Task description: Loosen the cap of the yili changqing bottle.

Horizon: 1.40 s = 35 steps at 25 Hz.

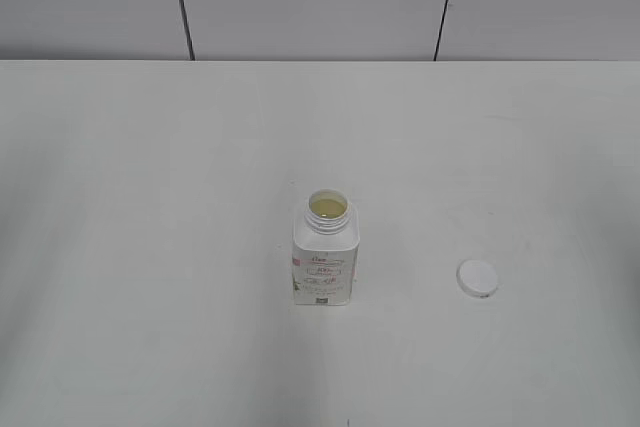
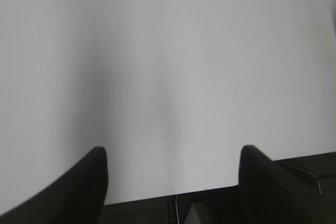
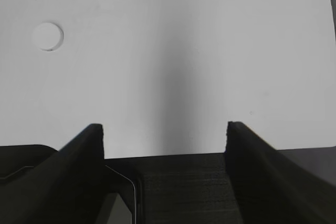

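Right of bottle (image 1: 325,252): cap (image 1: 477,278) flat on desk (image 1: 150,197), well apart.
Bottle: upright, neck uncovered.
Left fingers (image 2: 79,182): spread, holding nothing.
Right fingers (image 3: 86,150): spread, holding nothing.

Small grey print and pinkish marks on label of yili changqing bottle (image 1: 324,265); too small to read.
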Each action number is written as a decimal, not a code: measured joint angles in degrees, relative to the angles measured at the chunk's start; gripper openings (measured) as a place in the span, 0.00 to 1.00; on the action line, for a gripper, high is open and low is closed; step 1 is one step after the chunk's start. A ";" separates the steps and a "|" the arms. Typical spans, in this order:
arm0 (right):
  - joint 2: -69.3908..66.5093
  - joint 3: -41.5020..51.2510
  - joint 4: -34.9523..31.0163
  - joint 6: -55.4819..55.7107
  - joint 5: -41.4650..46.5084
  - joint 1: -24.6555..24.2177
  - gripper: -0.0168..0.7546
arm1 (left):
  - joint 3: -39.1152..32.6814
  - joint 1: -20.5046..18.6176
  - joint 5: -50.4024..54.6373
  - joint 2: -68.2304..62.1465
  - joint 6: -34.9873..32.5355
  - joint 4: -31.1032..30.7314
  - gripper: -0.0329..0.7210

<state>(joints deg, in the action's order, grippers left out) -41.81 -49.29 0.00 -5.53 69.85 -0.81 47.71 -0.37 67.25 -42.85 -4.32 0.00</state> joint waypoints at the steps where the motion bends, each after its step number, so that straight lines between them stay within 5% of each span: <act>1: 1.37 0.78 0.00 0.16 0.06 0.00 0.76 | -0.72 0.00 -0.07 2.01 0.00 0.00 0.68; 19: 16.99 11.30 -0.40 0.68 0.11 0.00 0.76 | -15.18 0.00 -0.69 19.78 0.00 3.33 0.66; 35: 29.54 16.82 -0.47 0.68 0.36 0.00 0.76 | -17.65 0.00 -6.49 28.32 0.00 4.00 0.66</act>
<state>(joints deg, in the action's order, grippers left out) -12.27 -32.47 -0.47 -4.85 70.21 -0.81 30.06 -0.37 60.76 -14.53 -4.32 4.00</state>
